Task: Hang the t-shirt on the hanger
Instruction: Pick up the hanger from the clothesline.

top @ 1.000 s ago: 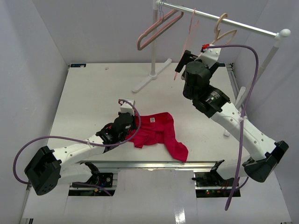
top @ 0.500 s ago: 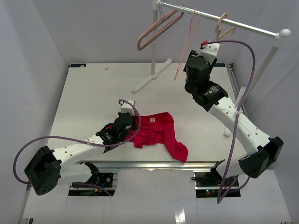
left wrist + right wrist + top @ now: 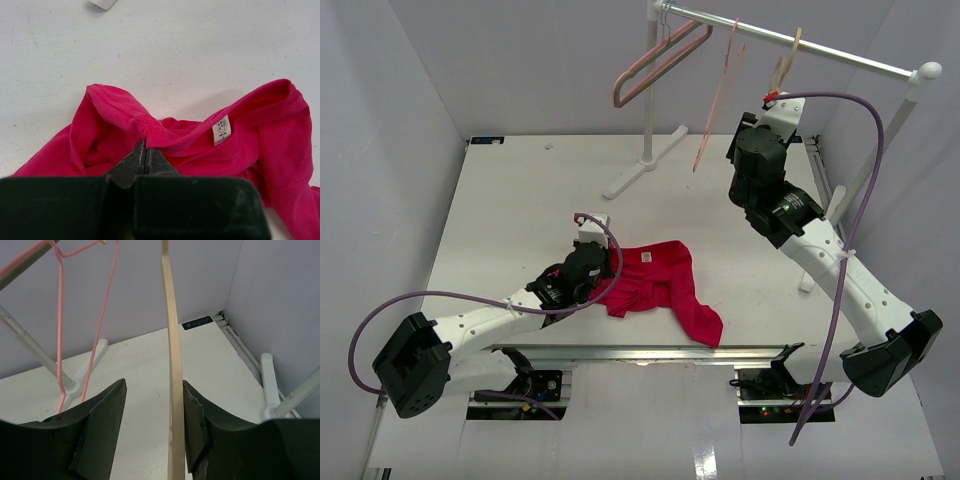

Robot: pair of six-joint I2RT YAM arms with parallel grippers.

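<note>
Right gripper (image 3: 154, 386) has shifted right under the rail (image 3: 840, 55) over the far right corner. The wooden hanger (image 3: 169, 315) now sits edge-on between its half-open jaws, unclamped. Left gripper (image 3: 146, 152) is unchanged, pinched shut on the t-shirt (image 3: 240, 150) collar over the table (image 3: 520, 200) middle. Hanger grab looks next.

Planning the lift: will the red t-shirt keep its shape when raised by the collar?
Probably floppy: the t-shirt lies crumpled in soft folds. Likely thin and light: its collar edge bunches between the left gripper tips. Expect it to sag.
</note>
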